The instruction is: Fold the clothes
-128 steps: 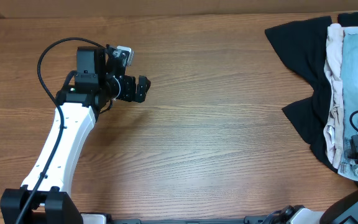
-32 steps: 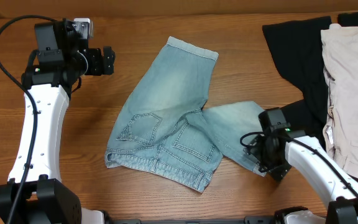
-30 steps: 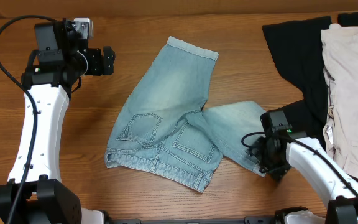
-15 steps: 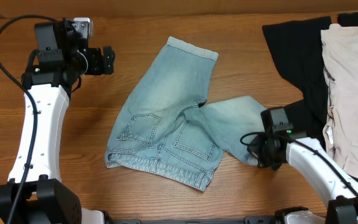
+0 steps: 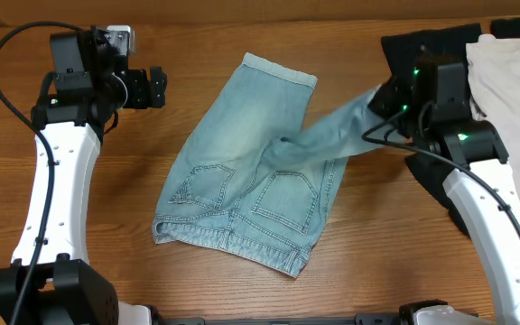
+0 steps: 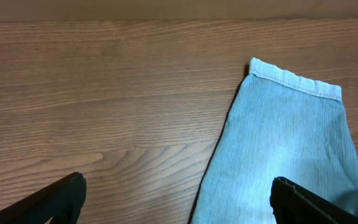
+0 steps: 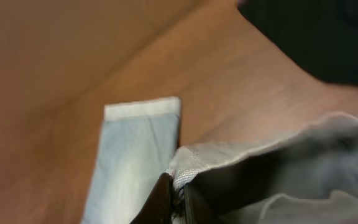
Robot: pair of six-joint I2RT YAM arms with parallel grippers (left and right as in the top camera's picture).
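Note:
Pale blue denim shorts (image 5: 242, 181) lie in the middle of the table, back pockets up. One leg reaches up to a light hem (image 5: 280, 69). My right gripper (image 5: 382, 95) is shut on the hem of the other leg and holds it lifted, stretched toward the upper right. The right wrist view shows the fingers (image 7: 178, 196) pinching that hem, with the flat leg (image 7: 132, 155) below. My left gripper (image 5: 158, 86) is open and empty, above the table left of the shorts; its wrist view shows the leg hem (image 6: 294, 78) at the upper right, beyond the right finger.
A black garment (image 5: 436, 99) and a cream-white garment (image 5: 513, 135) lie piled at the right edge, partly under my right arm. Bare wood lies left of the shorts.
My right gripper took hold of the right leg's hem low on the table and has lifted it up and back toward the upper right. The left arm has moved up and to the left.

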